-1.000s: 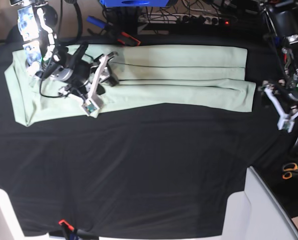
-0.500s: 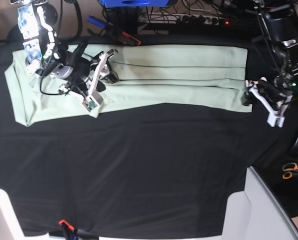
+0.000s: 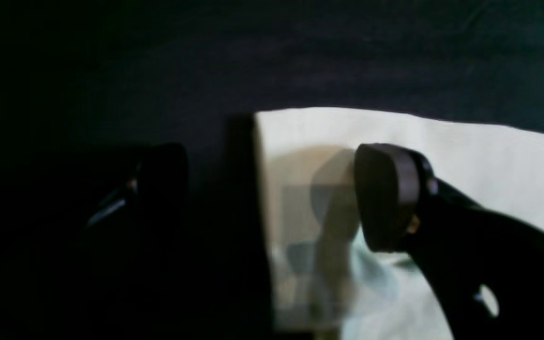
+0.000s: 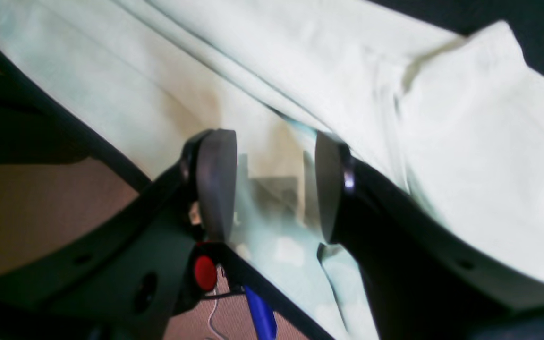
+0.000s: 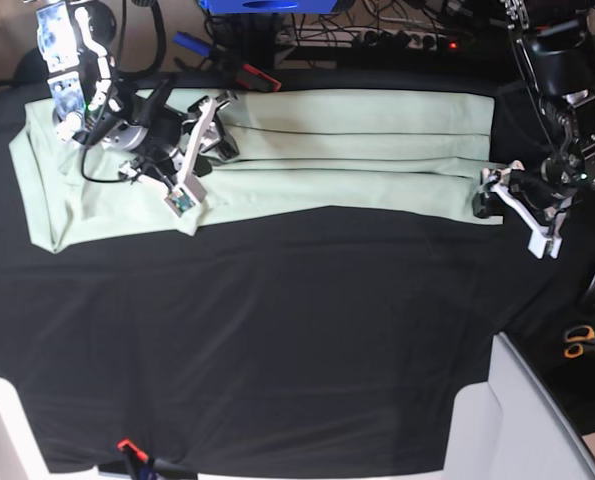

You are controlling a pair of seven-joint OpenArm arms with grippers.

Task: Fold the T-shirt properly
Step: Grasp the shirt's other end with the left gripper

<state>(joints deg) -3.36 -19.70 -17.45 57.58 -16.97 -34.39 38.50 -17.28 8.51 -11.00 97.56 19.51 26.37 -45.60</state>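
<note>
The pale mint-green T-shirt lies folded lengthwise in a long strip across the back of the black cloth. My right gripper hangs open just above the shirt's left part, with bare fabric showing between its pads; the base view shows it there too. My left gripper stands open at the shirt's right end. One of its fingers is over the shirt and the other is over the dark cloth, so the shirt's edge runs between them.
A black cloth covers the table. Orange-handled scissors lie at the right edge. A white surface sits at the front right. Cables and a power strip run along the back.
My left arm has moved left from beside the table to the shirt's right end. My right arm has shifted slightly toward the back over the shirt.
</note>
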